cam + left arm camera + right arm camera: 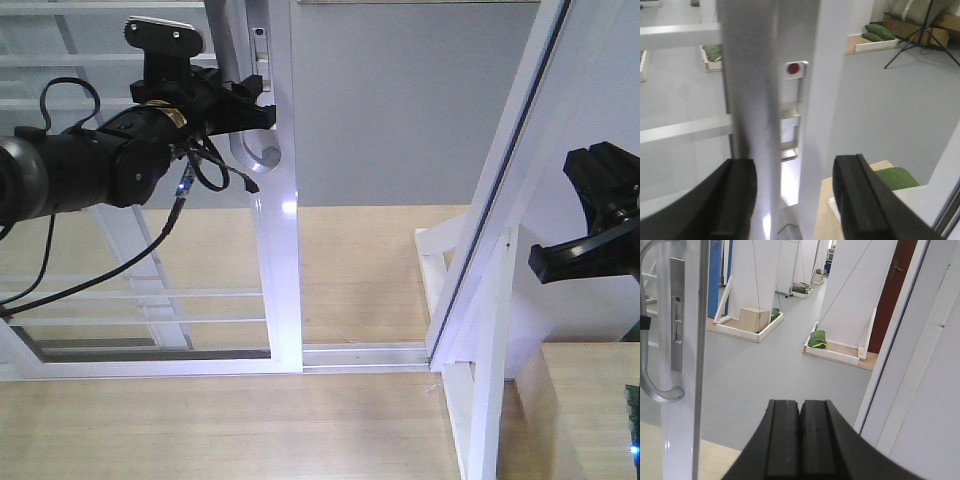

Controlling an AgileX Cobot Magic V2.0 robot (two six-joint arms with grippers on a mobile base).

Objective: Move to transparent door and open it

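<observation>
Transparent door [282,260] has its curved pull handle [258,158] between the wide-apart jaws of the left gripper [795,200] — unclamped, they could slide off the smooth metal on a sideways pull — while the right gripper [800,440], jaws pressed together, idles far right of them.

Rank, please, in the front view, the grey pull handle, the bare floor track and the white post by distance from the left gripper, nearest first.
From the left gripper:
1. Grey pull handle, right at its fingertips.
2. Bare floor track, low centre.
3. White post, lower right.
</observation>
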